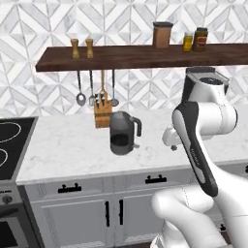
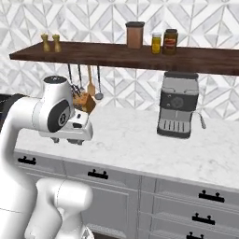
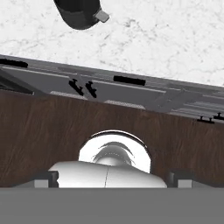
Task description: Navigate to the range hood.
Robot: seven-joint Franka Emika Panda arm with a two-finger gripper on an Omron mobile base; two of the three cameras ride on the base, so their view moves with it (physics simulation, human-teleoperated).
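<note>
The range hood is out of view. The black cooktop (image 1: 12,140) sits at the far left edge of the left base view, with only tiled wall above it. My gripper (image 2: 68,140) hangs from the folded arm in front of the counter's edge and points down. In the hand view its fingertips (image 3: 43,177) stand far apart, open with nothing between them, over the wooden floor (image 3: 39,127) and the cabinet fronts.
A dark kettle (image 1: 122,133) and a knife block (image 1: 102,114) stand on the white marble counter (image 1: 72,150). A wooden shelf (image 1: 135,57) with jars and hanging utensils runs above. A coffee machine (image 2: 177,112) stands to the right. Grey cabinets (image 1: 72,208) lie below.
</note>
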